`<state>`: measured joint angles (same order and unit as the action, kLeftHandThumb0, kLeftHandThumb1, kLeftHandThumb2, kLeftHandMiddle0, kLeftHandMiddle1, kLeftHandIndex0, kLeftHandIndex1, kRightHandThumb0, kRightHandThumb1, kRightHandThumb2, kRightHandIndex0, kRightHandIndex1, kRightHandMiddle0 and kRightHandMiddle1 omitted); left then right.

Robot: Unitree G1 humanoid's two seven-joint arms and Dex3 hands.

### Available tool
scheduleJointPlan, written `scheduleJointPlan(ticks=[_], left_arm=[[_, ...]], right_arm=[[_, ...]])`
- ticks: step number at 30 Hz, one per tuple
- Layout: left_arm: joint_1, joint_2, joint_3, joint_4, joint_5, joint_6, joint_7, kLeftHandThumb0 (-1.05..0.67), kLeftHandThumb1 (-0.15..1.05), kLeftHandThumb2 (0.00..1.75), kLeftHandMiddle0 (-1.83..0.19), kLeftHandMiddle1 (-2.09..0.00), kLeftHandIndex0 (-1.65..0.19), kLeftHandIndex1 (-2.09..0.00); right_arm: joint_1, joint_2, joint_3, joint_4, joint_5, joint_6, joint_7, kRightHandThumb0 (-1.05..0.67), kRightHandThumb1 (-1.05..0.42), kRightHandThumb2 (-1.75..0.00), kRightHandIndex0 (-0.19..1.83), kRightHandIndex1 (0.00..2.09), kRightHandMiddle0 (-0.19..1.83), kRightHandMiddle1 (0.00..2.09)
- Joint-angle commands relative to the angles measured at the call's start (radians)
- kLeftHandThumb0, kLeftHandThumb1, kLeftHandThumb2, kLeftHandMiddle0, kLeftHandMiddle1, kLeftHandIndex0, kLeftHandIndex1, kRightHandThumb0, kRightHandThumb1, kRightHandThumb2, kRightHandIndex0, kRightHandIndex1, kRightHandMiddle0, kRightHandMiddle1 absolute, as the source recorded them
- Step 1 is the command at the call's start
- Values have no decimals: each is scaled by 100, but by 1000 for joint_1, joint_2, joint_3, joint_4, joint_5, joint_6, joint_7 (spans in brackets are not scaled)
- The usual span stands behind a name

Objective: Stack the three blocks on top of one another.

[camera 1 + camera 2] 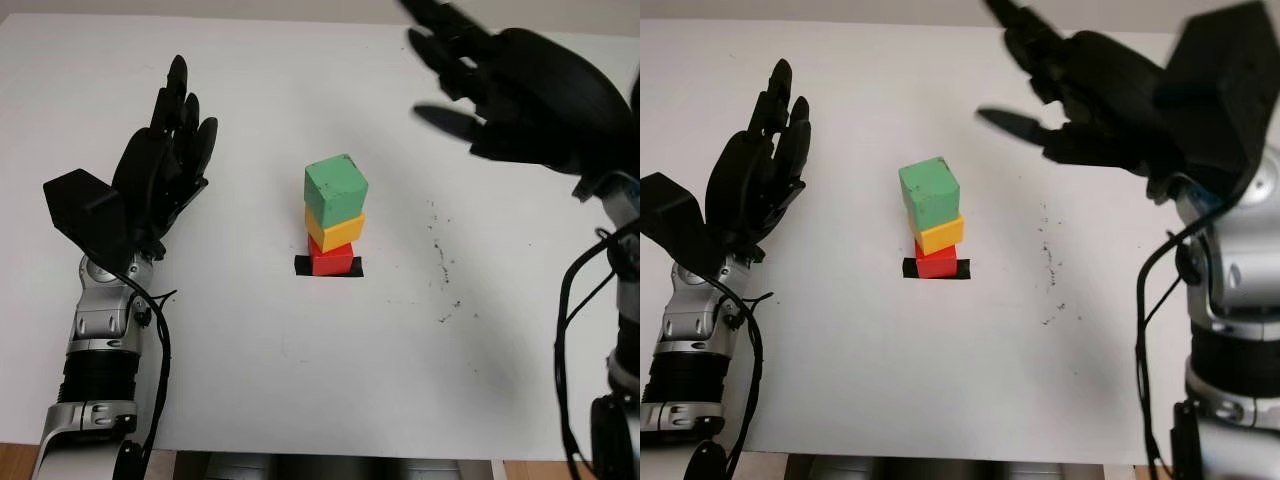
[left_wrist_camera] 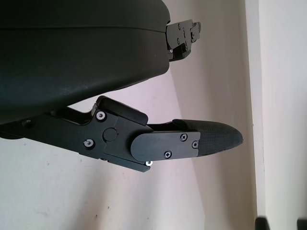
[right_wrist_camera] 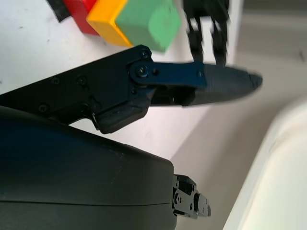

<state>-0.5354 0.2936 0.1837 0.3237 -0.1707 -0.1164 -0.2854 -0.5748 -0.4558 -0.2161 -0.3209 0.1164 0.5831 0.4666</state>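
Left eye view: three blocks stand as one tower near the middle of the white table (image 1: 150,400) — a red block (image 1: 329,258) at the bottom on a strip of black tape (image 1: 302,267), a yellow block (image 1: 336,231) on top of it, and a green block (image 1: 336,188) crowning the stack. The green block sits turned a little against the yellow one beneath, and the column leans slightly, yet each block bears squarely enough on the one below.

The left hand (image 1: 165,165) hangs well to the left of the tower, open and holding nothing. The right hand (image 1: 500,85) is raised up and to the right of the stack, well apart from it, likewise open with nothing in its fingers (image 1: 445,117). In the right wrist view the green block (image 3: 148,21) and yellow block (image 3: 108,21) appear beyond that hand's outstretched finger, with no contact between them.

Judged from how things lie, the stacking itself looks complete — all three blocks are up and neither hand touches them. What the next move calls for is little more than keeping both arms clear of the tower, since a brush against the skewed green block could topple it.
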Motion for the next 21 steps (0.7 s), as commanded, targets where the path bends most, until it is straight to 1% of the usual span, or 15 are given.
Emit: scheduleJointPlan(ticks=[1, 3, 6, 11, 14, 18, 21], left_arm=[[-7, -5, 6, 14, -5, -18, 2, -76, 105, 41, 19, -1, 19, 0], [-11, -1, 1, 26, 0, -21, 0, -76, 105, 42, 19, -1, 19, 0], [-20, -7, 4, 55, -6, -34, -2, -76, 105, 44, 19, 0, 19, 0], [-32, -17, 6, 88, -14, -43, 7, -75, 105, 40, 18, -3, 17, -3], [-33, -21, 4, 97, -9, -52, 11, -76, 105, 41, 19, -4, 18, -3], [-31, -23, 1, 100, -5, -55, 13, -75, 105, 43, 19, -3, 19, -2], [-25, -27, 0, 96, -11, -51, 9, -75, 105, 43, 19, -1, 19, 0]], right_arm=[[53, 50, -40, -13, 25, -6, -61, -83, -105, -73, -19, 0, -19, 0], [76, 88, -62, 2, 41, -18, -120, -84, -105, -73, -19, 0, -19, 0], [107, 166, -84, 47, 51, -58, -230, -83, -105, -73, -19, 0, -19, 0], [162, 255, -51, 100, 36, -107, -350, -80, -105, -73, -19, 0, -19, 0], [186, 284, -12, 137, 15, -136, -386, -78, -105, -74, -19, 0, -19, 0], [198, 293, 36, 184, -3, -154, -392, -76, -105, -78, -19, 0, -19, 0], [198, 302, 56, 216, -3, -157, -396, -77, -105, -78, -19, 0, -19, 0]])
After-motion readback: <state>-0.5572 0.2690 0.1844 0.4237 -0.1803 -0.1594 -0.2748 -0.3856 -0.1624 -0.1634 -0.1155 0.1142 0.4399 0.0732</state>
